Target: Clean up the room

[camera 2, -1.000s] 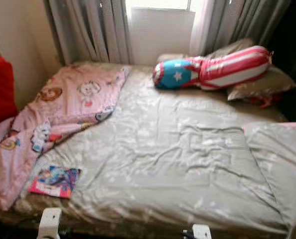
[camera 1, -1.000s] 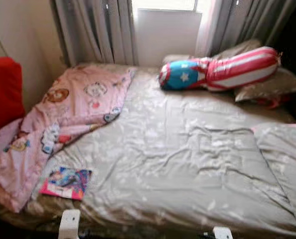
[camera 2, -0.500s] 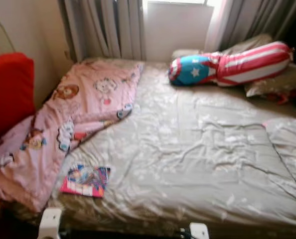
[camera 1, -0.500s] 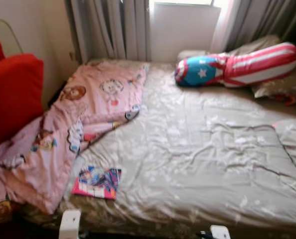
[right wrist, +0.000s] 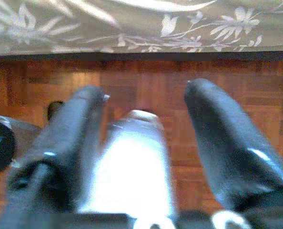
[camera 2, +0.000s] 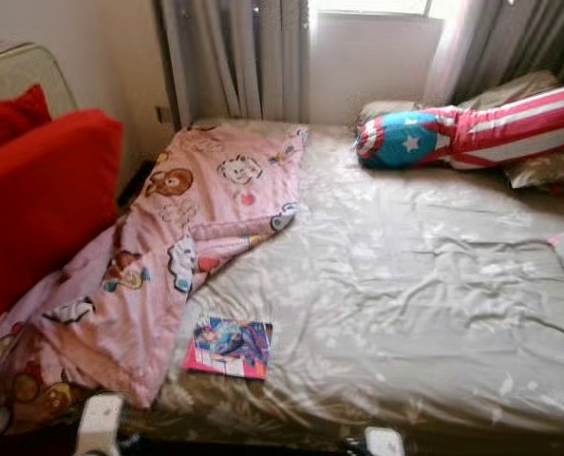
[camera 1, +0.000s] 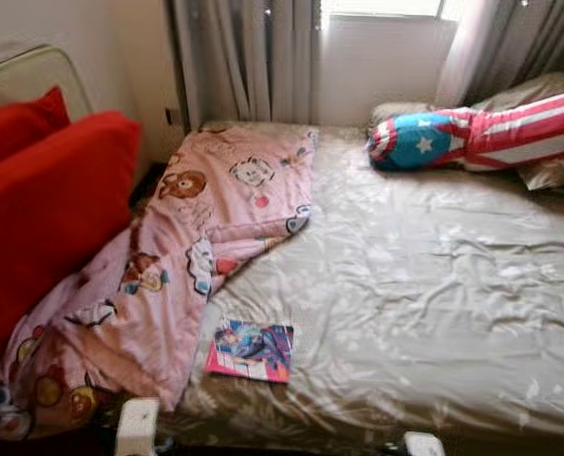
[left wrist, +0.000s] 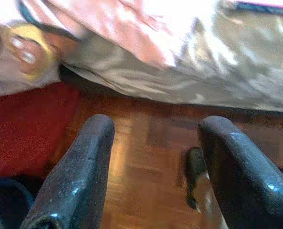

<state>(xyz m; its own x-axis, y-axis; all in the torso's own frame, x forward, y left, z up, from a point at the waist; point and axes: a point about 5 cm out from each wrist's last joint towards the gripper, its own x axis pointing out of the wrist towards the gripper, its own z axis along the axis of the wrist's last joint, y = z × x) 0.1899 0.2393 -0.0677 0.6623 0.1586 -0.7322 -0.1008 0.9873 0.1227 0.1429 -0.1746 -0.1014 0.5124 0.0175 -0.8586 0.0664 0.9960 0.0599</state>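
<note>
1. Left gripper (left wrist: 153, 167): hangs low beside the bed (left wrist: 237, 62), just below the mattress edge; two black fingers (left wrist: 79, 176) spread wide apart, nothing between them.
2. Right gripper (right wrist: 144, 143): hangs low in front of the bed, just below the hem of its cover; black fingers (right wrist: 227, 143) parted, holding nothing.
3. Both arms: lowered at the bed's near edge, white wrist parts just showing below it.

A colourful book (camera 1: 250, 351) lies flat, cover up, near the bed's (camera 1: 424, 285) foot edge. Just beside it a rumpled pink cartoon blanket (camera 1: 182, 256) trails off the bed's left side.
</note>
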